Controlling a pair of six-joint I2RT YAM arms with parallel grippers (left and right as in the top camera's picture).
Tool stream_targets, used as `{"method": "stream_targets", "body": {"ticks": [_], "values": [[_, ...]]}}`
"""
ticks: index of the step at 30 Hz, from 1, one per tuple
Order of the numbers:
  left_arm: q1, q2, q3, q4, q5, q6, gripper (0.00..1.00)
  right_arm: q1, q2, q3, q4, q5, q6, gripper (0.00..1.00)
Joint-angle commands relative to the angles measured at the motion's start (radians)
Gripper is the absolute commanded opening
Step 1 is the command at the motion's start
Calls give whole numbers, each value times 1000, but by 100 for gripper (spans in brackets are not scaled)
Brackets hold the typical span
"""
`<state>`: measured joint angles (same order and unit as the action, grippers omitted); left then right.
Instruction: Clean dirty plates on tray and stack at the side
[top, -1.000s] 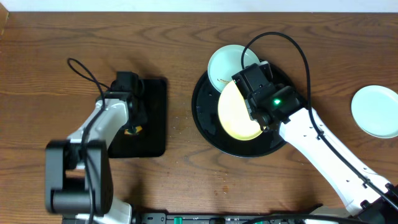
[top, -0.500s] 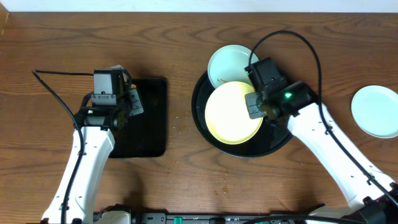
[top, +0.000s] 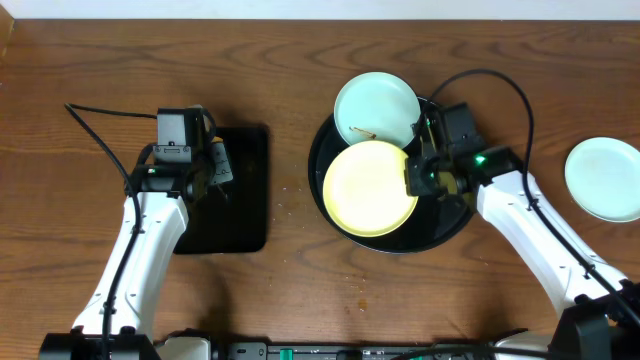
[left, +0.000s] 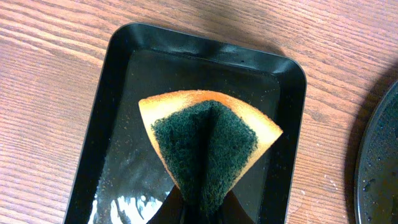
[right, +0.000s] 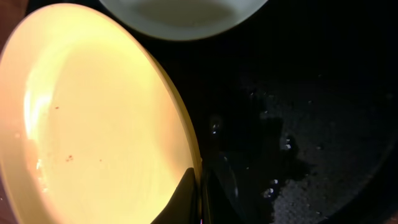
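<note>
My right gripper (top: 414, 180) is shut on the right rim of the pale yellow plate (top: 368, 188), which hangs over the round black tray (top: 440, 232). In the right wrist view the fingers (right: 186, 196) pinch that rim (right: 93, 118) edge-on above the wet tray floor (right: 311, 124). A pale blue-white plate (top: 375, 108) with a brown smear rests on the tray's far rim. A third pale plate (top: 603, 178) lies on the table at the right. My left gripper (top: 214, 172) is shut on a folded green and orange sponge (left: 208, 140).
A small rectangular black tray (top: 240, 205), wet inside, lies under the sponge at the left (left: 124, 81). The round tray's edge (left: 380, 174) shows at the right of the left wrist view. Bare wooden table lies between the two trays.
The left arm lifted the sponge off the rectangular tray. The right wrist swung right, and the yellow plate it holds shifted left and levelled out.
</note>
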<state>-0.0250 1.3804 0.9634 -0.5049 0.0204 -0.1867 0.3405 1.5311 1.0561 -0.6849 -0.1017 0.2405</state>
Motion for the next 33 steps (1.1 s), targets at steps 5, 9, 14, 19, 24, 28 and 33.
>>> {"method": "stream_targets", "body": {"ticks": [5, 9, 14, 19, 24, 28, 33], "values": [[0, 80, 9, -25, -32, 14, 7, -10, -5, -27, 25, -45, -21, 1], [0, 142, 9, -19, -34, 14, 8, -10, -5, -27, 36, -46, -21, 1], [0, 232, 9, -2, -141, 14, 8, -10, -5, -28, 35, -46, -21, 1], [2, 336, 9, 10, -171, 15, 68, -10, -5, -28, 35, -45, -21, 1], [2, 402, 9, 44, -172, 15, 77, -10, -5, -28, 35, -45, -21, 1], [5, 413, 10, 108, -209, 14, 68, -10, -5, -28, 35, -45, -29, 1], [5, 410, 10, 122, -166, 14, 15, -10, -5, -28, 35, -45, -40, 1]]}}
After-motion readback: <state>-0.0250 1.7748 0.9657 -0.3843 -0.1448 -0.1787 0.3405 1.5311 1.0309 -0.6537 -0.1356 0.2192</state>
